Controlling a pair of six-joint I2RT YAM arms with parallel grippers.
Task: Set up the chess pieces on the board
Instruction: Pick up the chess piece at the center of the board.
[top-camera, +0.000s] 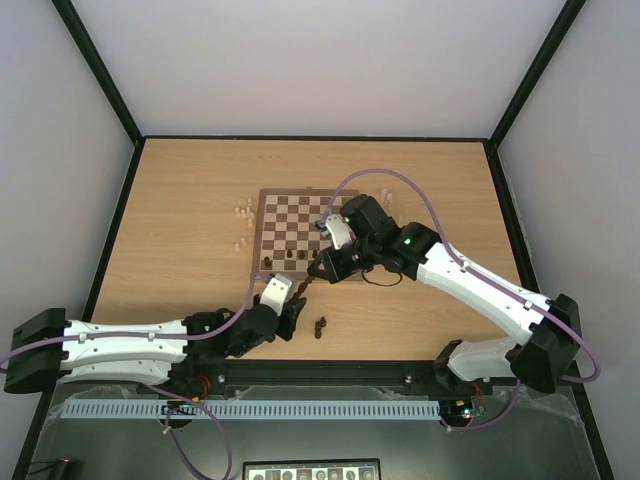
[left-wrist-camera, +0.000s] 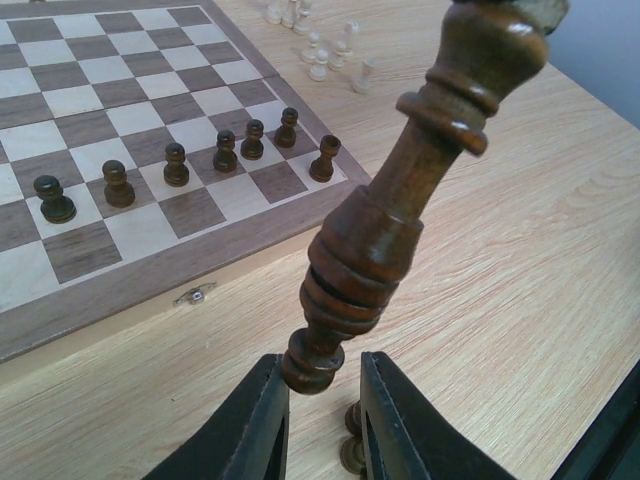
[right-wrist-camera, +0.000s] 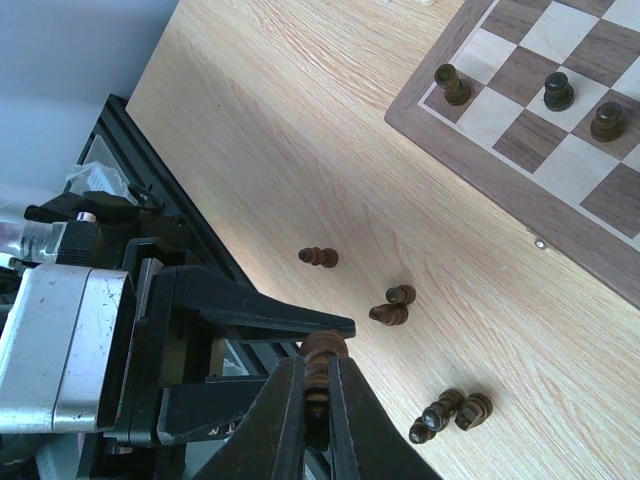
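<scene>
My right gripper (right-wrist-camera: 317, 385) is shut on a tall dark chess piece (left-wrist-camera: 390, 220), holding it tilted in the air over the table near the board's (top-camera: 262, 215) front edge. My left gripper (left-wrist-camera: 322, 400) stands round the piece's knobbed top end. Its left finger (left-wrist-camera: 255, 420) touches the knob, and a gap shows beside the right finger (left-wrist-camera: 400, 420). In the top view the two grippers meet at the dark piece (top-camera: 303, 285). Several dark pawns (left-wrist-camera: 176, 165) stand in a row on the board (left-wrist-camera: 150, 270).
Loose dark pieces lie on the table near the front edge: one alone (right-wrist-camera: 320, 257), a pair (right-wrist-camera: 393, 305) and a cluster (right-wrist-camera: 450, 410). Cream pieces (top-camera: 243, 213) stand off the board's left side. The left arm's black fingers (right-wrist-camera: 270, 315) lie close to my right gripper.
</scene>
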